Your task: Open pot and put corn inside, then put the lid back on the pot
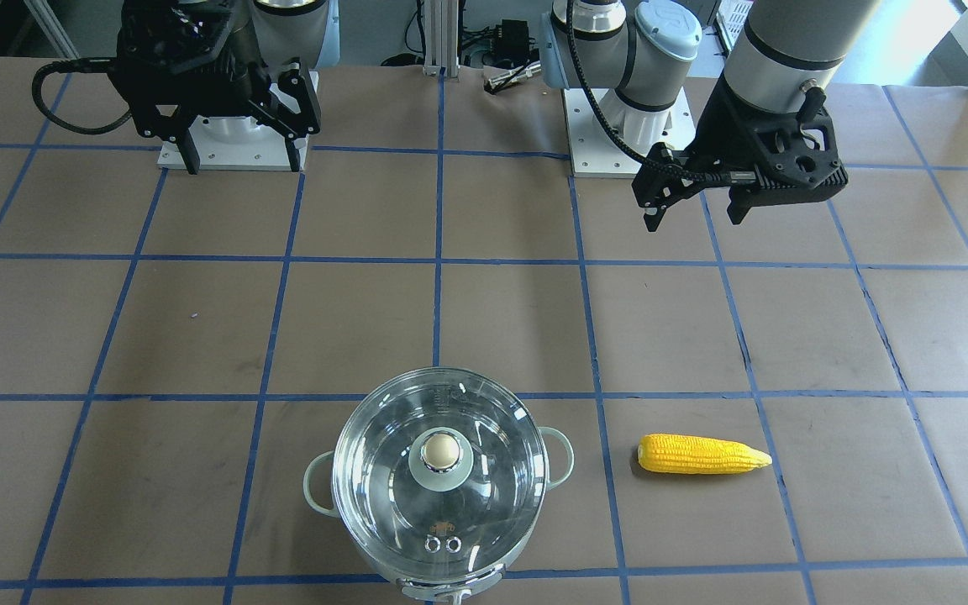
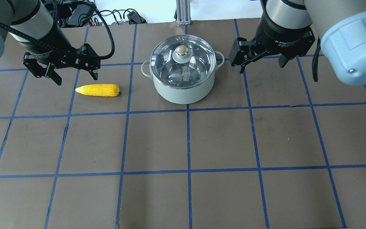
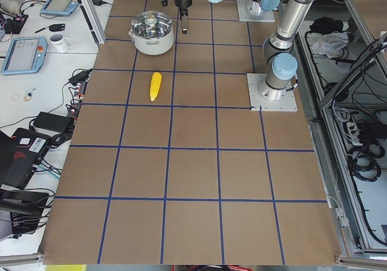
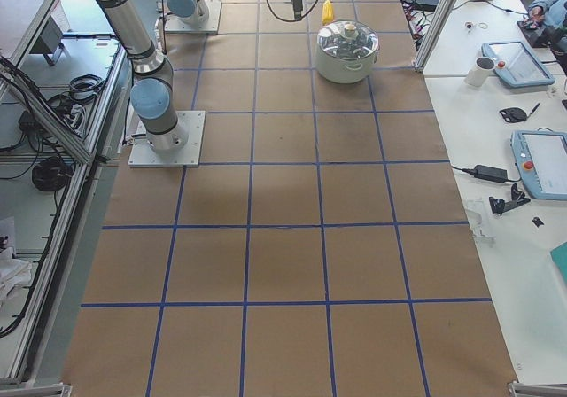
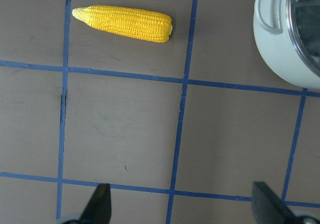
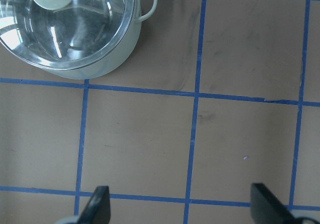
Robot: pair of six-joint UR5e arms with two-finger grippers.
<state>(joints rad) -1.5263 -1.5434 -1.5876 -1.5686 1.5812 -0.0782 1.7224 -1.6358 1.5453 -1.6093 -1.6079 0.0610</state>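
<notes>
From the front, we saw the corn [image 1: 702, 455] lying flat, apart from the pot [image 1: 309, 484] on the left arm's side, long axis across the table [image 1: 492, 319], tip pointing away from the pot. The lid [image 1: 440, 458] sat on the pot. Overhead, the left gripper [image 2: 76, 79] and right gripper [image 2: 261, 67] hung raised, both spread wide, gripping nothing; a wrist label [image 2: 284, 41] partly read "Adaptive". From the left wrist, blue tape [image 5: 182, 81] ran beside the corn.

The pot [image 2: 184, 93], pale mint-green outside with two small loop handles, stands upright on the desk [image 2: 157, 140], closed by the lid [image 2: 195, 63], a clear glass dome with a beige ball knob. The corn [image 2: 98, 90], a bright yellow ear, lies flat near the pot on the robot's left, apart from it, its tip pointing away.
</notes>
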